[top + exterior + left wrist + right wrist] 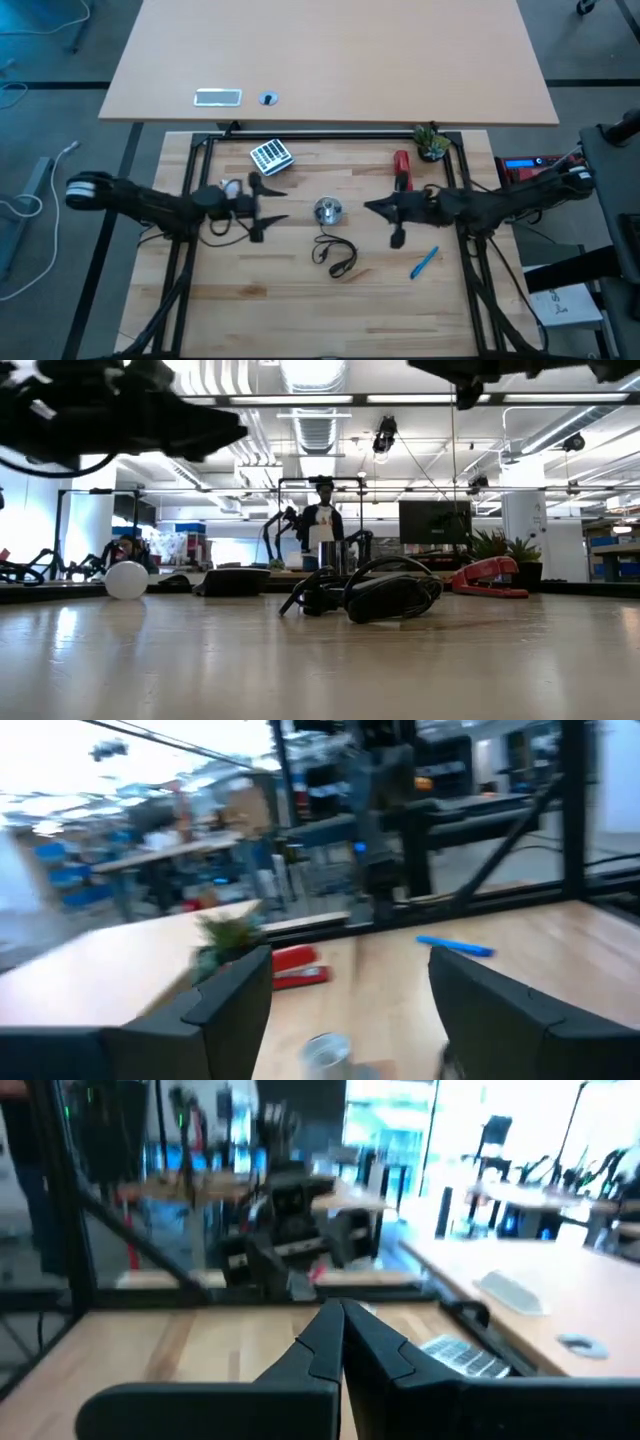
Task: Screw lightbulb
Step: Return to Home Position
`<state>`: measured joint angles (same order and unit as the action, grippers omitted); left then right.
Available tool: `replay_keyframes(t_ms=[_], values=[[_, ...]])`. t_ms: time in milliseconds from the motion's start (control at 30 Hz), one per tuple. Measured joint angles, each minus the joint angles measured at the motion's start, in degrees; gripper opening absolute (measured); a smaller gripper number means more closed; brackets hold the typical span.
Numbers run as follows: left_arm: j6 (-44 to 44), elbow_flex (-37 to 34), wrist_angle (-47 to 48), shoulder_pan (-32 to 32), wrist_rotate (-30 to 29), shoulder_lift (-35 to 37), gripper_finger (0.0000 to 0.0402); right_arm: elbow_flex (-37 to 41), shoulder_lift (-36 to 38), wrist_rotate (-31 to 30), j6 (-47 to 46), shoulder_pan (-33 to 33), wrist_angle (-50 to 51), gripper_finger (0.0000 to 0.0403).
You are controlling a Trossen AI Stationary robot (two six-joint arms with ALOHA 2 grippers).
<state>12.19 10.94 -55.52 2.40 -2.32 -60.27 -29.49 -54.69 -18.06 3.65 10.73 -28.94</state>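
At the front we see a black cord [338, 257], then the silver socket [328, 210] between the left gripper [278, 204], fingers spread apart, and the right gripper [372, 207], pinched closed. Behind, the lightbulb [231, 188] lies on the table [250, 300] beside the left gripper.

On the worktop [300, 310], the socket [328, 210] sits at the centre, its cord [338, 255] coiled just nearer. The lightbulb [232, 188] lies to the left, with the calculator [270, 157] farther back. To the right stand the stapler [402, 170], the plant [431, 143] behind it, and the pen [424, 263] nearer.
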Motion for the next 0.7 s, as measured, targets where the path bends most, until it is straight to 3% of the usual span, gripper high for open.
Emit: replay_keyframes(t_ms=[133, 267, 433, 700], values=[[0.8, -4.5, 0.6, 2.0, -2.1, 6.1, 0.0243, 7.8, 5.6, 0.0, 0.4, -1.1, -4.9, 0.0], [-1.5, -6.9, 1.7, 4.3, -1.9, 7.9, 0.0228, 13.7, 8.6, 0.4, 0.2, -5.2, -8.7, 0.0], [-7.5, -9.8, 1.5, 4.4, 1.4, 10.2, 0.0217, 20.9, 14.0, 7.6, -1.0, -9.0, -15.6, 0.0], [-8.2, -10.2, 9.3, 4.5, 1.2, 18.2, 0.0206, 28.7, 25.0, 9.2, -2.6, -9.6, -12.7, 0.0]])
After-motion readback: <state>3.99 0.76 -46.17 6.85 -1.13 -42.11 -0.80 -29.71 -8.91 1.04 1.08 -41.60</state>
